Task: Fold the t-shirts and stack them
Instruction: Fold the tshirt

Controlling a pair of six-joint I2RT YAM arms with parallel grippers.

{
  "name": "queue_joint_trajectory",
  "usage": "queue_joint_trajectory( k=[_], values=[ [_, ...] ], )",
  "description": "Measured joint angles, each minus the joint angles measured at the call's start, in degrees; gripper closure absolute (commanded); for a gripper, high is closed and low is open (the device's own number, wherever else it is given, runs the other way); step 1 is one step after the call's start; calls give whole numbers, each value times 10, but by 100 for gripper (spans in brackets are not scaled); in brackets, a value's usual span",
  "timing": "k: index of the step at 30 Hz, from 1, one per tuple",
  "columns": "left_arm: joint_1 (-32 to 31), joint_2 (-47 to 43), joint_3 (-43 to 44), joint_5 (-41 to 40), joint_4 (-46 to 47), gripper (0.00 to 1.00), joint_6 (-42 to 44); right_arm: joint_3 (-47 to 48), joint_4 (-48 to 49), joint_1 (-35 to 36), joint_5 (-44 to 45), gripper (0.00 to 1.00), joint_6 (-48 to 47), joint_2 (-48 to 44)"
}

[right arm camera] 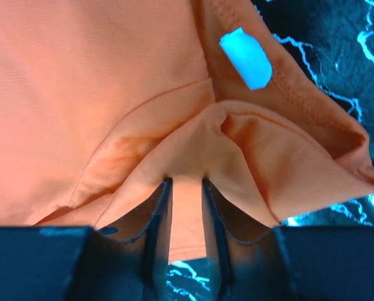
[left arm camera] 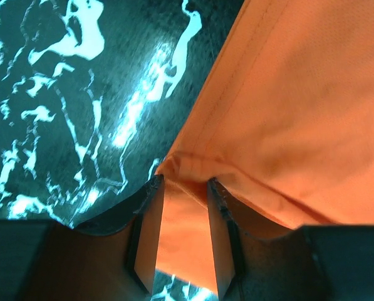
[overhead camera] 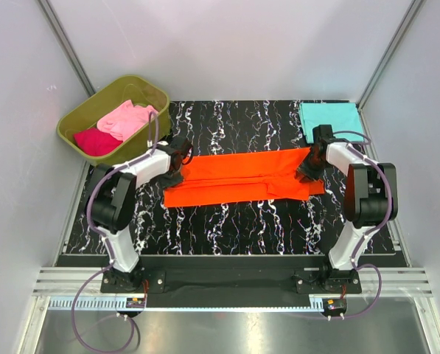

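From above, the tub (overhead camera: 76,122) at the far left holds the pink shirt (overhead camera: 125,118), with the magenta shirt (overhead camera: 96,141) beside it. The orange shirt (overhead camera: 242,177) lies as a long band across the black marbled table (overhead camera: 227,221). The teal shirt (overhead camera: 330,118) sits folded at the far right corner. Pale walls (overhead camera: 227,44) close the cell in. My left gripper (overhead camera: 183,164) is at the band's left end and my right gripper (overhead camera: 306,171) at its right end (the fingertips are hard to make out from here).

At my left wrist, the fingers (left arm camera: 150,207) are partly open over an orange edge, with marble to the left.

At my right wrist, the fingers (right arm camera: 158,207) are slightly open over a bunched orange fold. A pale blue label (right arm camera: 245,58) sits on the cloth beyond (no print readable).
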Motion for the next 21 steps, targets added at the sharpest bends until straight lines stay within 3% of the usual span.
queue_joint_trajectory(
  k=[7, 11, 13, 21],
  values=[
    [0, -104, 19, 50, -11, 61, 68, -4, -29, 0, -7, 53, 38, -59],
    [0, -152, 52, 155, 19, 55, 169, -51, -33, 0, -7, 50, 66, -127],
    [-1, -182, 48, 213, 35, 45, 210, -78, -39, 0, -4, 49, 77, -156],
    [-2, -253, 21, 390, 98, 43, 300, -202, -1, 0, 0, 44, 87, -231]
  ],
)
